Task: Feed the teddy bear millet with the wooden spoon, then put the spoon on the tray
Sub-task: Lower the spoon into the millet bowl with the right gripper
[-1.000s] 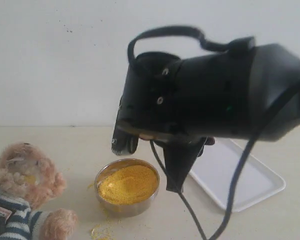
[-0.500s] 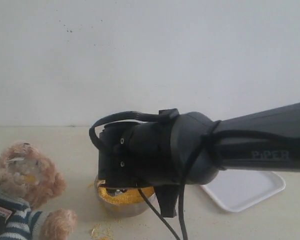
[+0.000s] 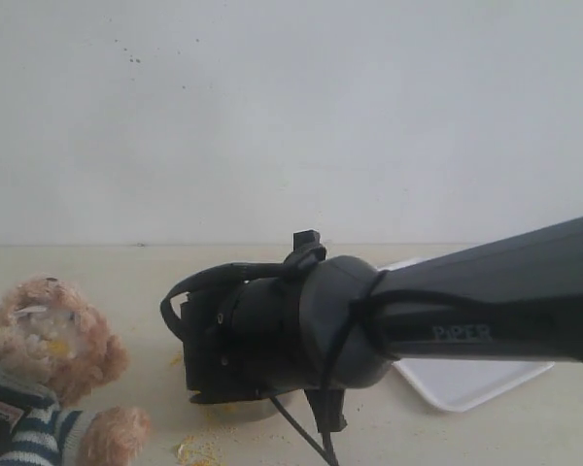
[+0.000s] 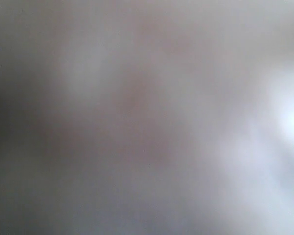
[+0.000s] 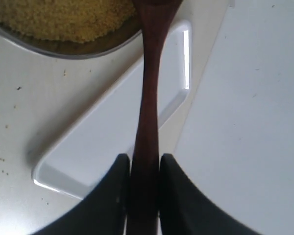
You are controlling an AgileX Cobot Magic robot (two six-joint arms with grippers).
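The teddy bear (image 3: 44, 335) sits at the left edge of the table with yellow crumbs on its muzzle. My right arm (image 3: 301, 335) hangs low in front of the steel bowl and hides it in the exterior view. In the right wrist view my right gripper (image 5: 144, 164) is shut on the handle of the wooden spoon (image 5: 148, 98). The spoon's head reaches over the rim of the bowl (image 5: 63, 49) of millet (image 5: 68, 17) and is cut off by the frame edge. The white tray (image 5: 103, 142) lies beneath the handle. The left wrist view is a grey blur.
The tray (image 3: 466, 381) shows behind the arm on the right of the table. Spilled millet crumbs (image 3: 196, 449) lie on the tabletop between the bear and the bowl. A white wall backs the table.
My right arm has dropped down and to the left with the spoon, and now covers the bowl that showed a second ago. The bear and tray have not moved.
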